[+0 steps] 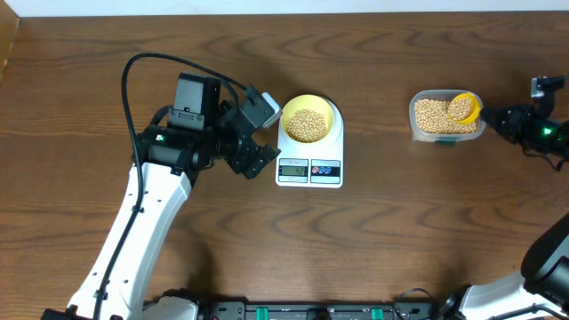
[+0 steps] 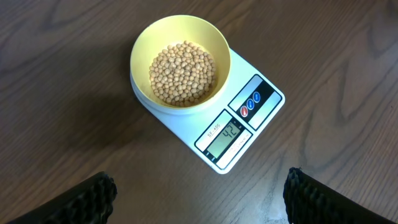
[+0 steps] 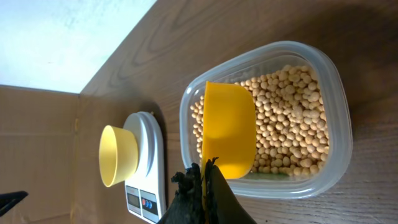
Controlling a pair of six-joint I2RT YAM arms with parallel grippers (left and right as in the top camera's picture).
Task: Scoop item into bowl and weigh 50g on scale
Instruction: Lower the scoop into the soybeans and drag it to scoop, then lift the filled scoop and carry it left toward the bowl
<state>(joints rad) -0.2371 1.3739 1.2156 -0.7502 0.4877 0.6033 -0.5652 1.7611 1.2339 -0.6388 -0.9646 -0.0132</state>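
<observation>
— What's sitting on the scale?

— The pale-yellow bowl, with a shallow heap of tan beans covering its bottom. The scale stands on the wooden surface.

— Can you read anything on it?

— The display says 42. There's a line of small print above it, too tiny for me to be sure of. Next to it are one red and two blue buttons.

— And the rest of the beans?

— They're in a clear plastic tub, well apart from the scale, and it's mostly full. A bright yellow scoop sits tilted in it.

— Who's got the scoop?

— The right fingers are clenched on its handle. The left fingers are spread wide, with nothing between them, just beside the scale.
</observation>
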